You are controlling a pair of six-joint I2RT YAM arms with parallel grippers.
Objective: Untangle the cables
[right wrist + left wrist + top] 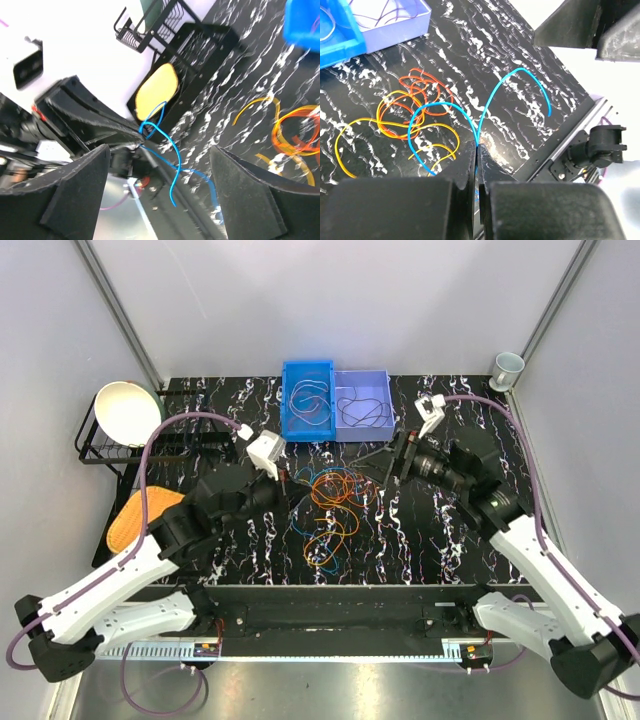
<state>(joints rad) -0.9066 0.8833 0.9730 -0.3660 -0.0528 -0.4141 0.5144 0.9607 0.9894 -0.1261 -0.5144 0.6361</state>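
A tangle of thin cables (330, 505), mostly orange with some red and yellow, lies mid-table, also in the left wrist view as an orange cable heap (412, 107). My left gripper (477, 147) is shut on a blue cable (512, 75) that arches up out of its jaws, one loose end hanging free. From above, the left gripper (288, 480) sits at the pile's left edge. My right gripper (160, 155) is open, its fingers wide apart on either side of the blue cable (172, 150); it faces the left gripper from the pile's right, and from above the right gripper (385, 468) shows there.
A blue bin (288, 400) and a lavender bin (386, 400) at the back each hold sorted cables. A black rack (95, 452) with a white bowl (127, 412) stands at the back left, a yellow pad (140, 515) below it. A cup (507, 367) is outside the back right corner.
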